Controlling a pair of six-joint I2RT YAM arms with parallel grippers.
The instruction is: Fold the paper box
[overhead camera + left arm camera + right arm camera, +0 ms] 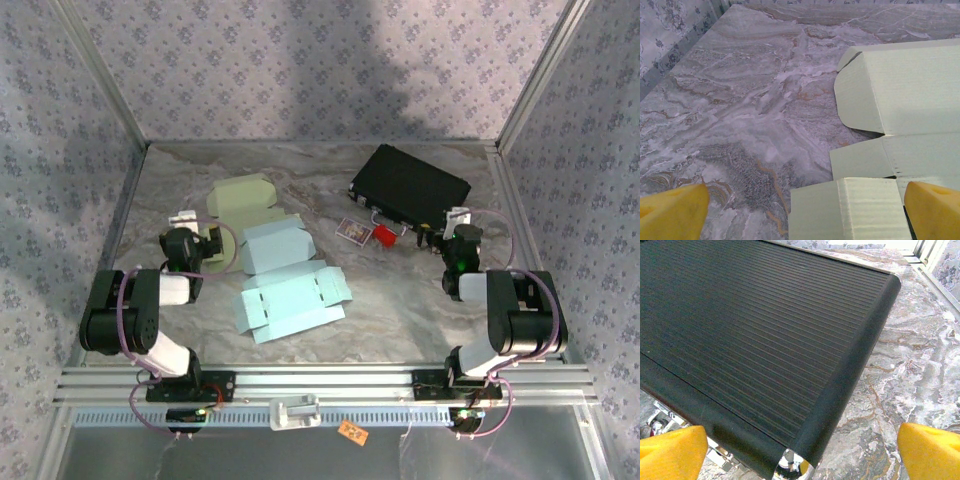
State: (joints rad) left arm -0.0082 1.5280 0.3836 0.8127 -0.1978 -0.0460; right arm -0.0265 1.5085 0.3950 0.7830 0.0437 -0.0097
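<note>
Paper box (290, 300) flat (unfolded), card (351, 230) print unreadable, left claw (803, 212) spread, right claw (802, 452) spread

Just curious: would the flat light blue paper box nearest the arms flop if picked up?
Probably: the nearest light blue box lies unfolded, a thin sheet with creased flaps, so it would likely bend. It looks light, apt to slide on the smooth table if pushed.

Black case (410, 187) directly ahead of right gripper (459, 222); red item (384, 235) and card (351, 230) left of it; marble table (400, 300).
</note>
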